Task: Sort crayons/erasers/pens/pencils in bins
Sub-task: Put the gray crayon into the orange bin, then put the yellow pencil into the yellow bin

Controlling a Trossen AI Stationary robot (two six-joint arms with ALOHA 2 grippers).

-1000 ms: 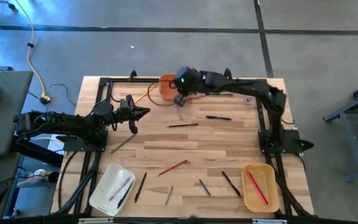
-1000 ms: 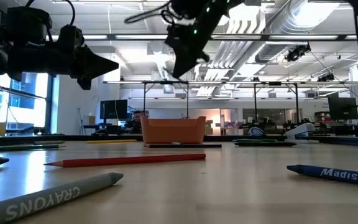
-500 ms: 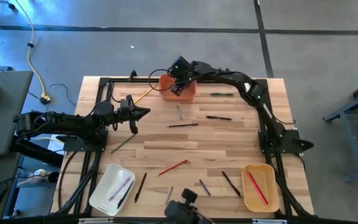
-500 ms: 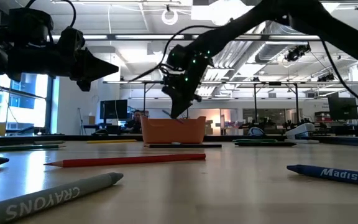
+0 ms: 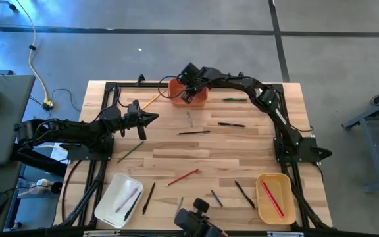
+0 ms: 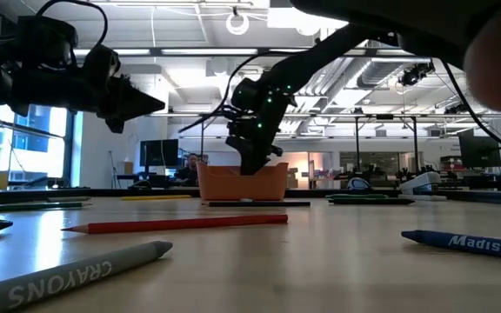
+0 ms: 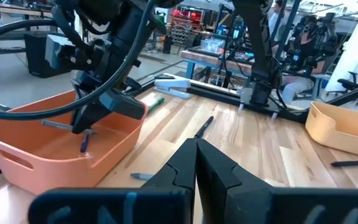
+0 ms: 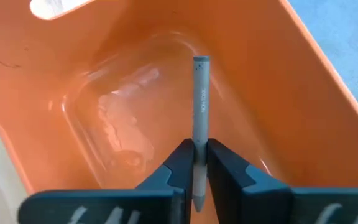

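Note:
The orange bin (image 5: 199, 100) (image 6: 242, 183) (image 7: 42, 149) stands at the table's far edge, in the middle. My right gripper (image 5: 187, 94) (image 6: 250, 161) (image 7: 89, 121) (image 8: 194, 149) reaches down into it, shut on a grey stick (image 8: 199, 99). My left gripper (image 5: 151, 118) (image 7: 196, 162) hovers shut and empty over the table's left part, pointing toward the bin. Several sticks lie flat on the table, among them a red pencil (image 5: 183, 177) (image 6: 177, 224) and a black one (image 5: 194, 132). The white bin (image 5: 117, 197) and the tan bin (image 5: 273, 197) sit at the near corners. My right gripper pinches the grey stick (image 8: 197, 134) between its two fingers, partway along its length. The fingers come slanting down from above and lie across the stick. Its free end (image 8: 201, 61) (image 7: 84, 146) points sideways inside the orange bin; whether it touches the floor I cannot tell.
A grey crayon (image 6: 68, 274) and a blue crayon (image 6: 468, 242) lie near the table's near edge. A red stick (image 5: 272, 197) lies in the tan bin and sticks (image 5: 129, 197) in the white one. A dark object (image 5: 193, 222) shows at the near edge.
My right gripper has moved from above the bin's near side toward the far edge and down into the orange bin, carrying the grey stick with it. It has stayed shut. A dark object has come into the high view at the table's near edge.

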